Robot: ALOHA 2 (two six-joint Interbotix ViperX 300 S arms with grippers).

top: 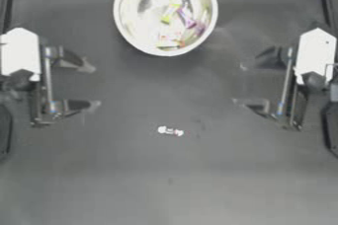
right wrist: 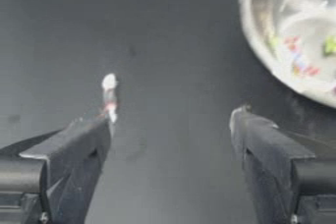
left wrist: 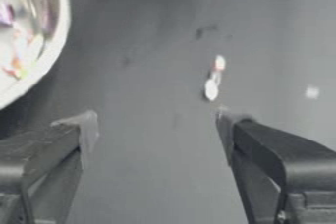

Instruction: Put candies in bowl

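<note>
Since only one candy [top: 170, 131] lies out on the dark desk [top: 165, 179], well apart from the bowl [top: 165, 13], it looks like the last pick of the task, and the risks gather around it. The left hand [top: 84, 85] and the right hand [top: 252, 83] are both drawn back at their own sides, jaws spread and holding nothing. The sweet is tiny and flat, so jaws coming down off-centre could nudge it aside or pinch just a twisted wrapper end, letting it slip on the way to the bowl. A careless release at the shiny rim might bounce it out. The top view shows several coloured wrappers already inside the bowl; the right wrist view adds a reddish band on the lone candy [right wrist: 109, 98], which from above appears mostly whitish with a faint reddish tinge.
</note>
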